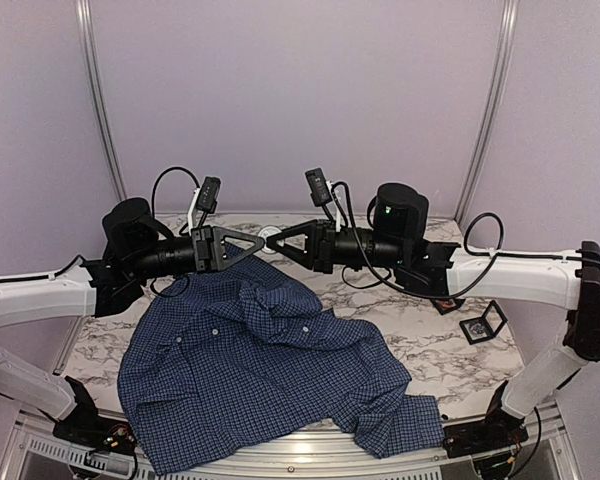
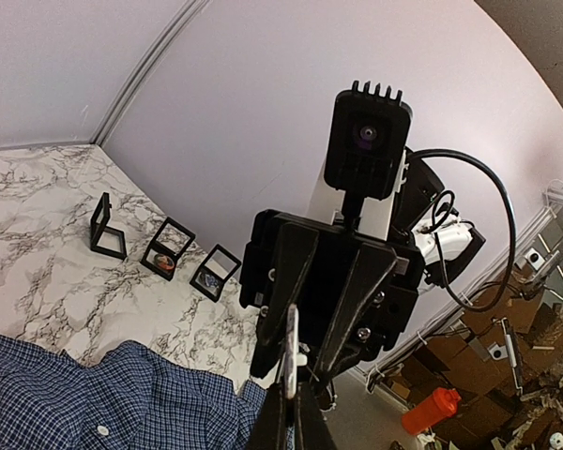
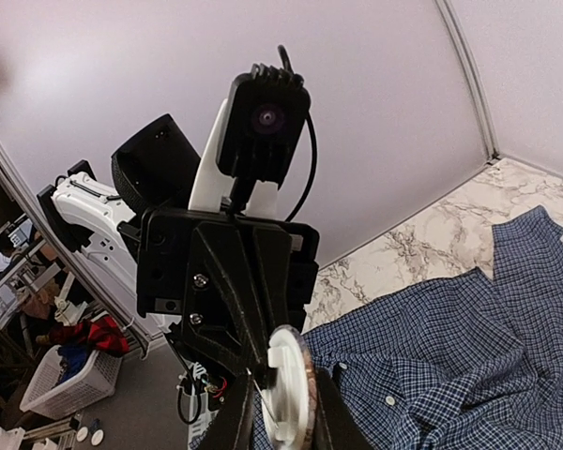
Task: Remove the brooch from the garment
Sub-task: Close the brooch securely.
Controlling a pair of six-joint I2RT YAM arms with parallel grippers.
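Left gripper (image 2: 293,398) fingers (image 2: 274,424) are pinching the tiny round orange-rimmed pale brooch (image 3: 283,366); the right gripper (image 3: 283,412) is flanking it, hold unclear. Light, rigid, slick, it's wanting a flat-face pinch.

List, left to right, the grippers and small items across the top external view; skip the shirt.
Left arm's black triangular gripper → small round pale brooch → right arm's black triangular gripper → small black square frame

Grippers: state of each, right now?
Left gripper: shut on the brooch.
Right gripper: fingers flank the brooch; grip cannot be told.
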